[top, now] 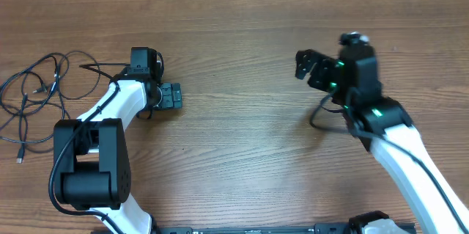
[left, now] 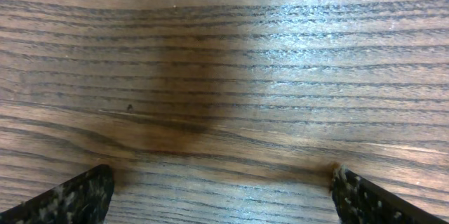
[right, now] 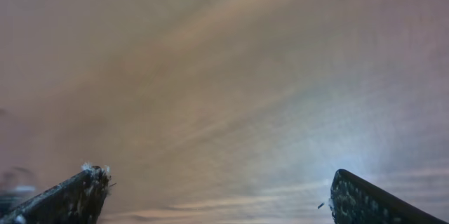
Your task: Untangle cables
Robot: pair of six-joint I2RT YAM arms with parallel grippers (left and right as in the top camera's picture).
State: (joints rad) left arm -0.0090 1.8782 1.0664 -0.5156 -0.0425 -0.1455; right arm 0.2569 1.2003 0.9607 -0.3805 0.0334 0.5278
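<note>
The cables [top: 37, 94] are lying in a loose, overlapping tangle at the far left of the overhead frame, spreading from the edge toward the middle left. They are resting flat on the desk [top: 242, 28], and one small plug [top: 20, 159] is pointing down toward the lower left. Nothing is gripping them.

The left arm [top: 91, 164] is rising from the lower left corner and bending up beside the tangle. The left end effector [top: 172, 96] is pointing down, away from the cables and apart from them. In the left wrist view this end effector [left: 221, 189] is standing released, its two fingers [left: 74, 196] sitting wide apart in the bottom corners with only bare wood grain between them.

The right arm [top: 403, 139] is reaching in from the lower right. The right end effector [top: 308, 69] is hanging over bare desk right of centre, well apart from the cables. The right wrist view is blurred, but this end effector [right: 217, 185] is also showing its fingers [right: 70, 196] spread wide, holding nothing, with only desk surface between them.
</note>
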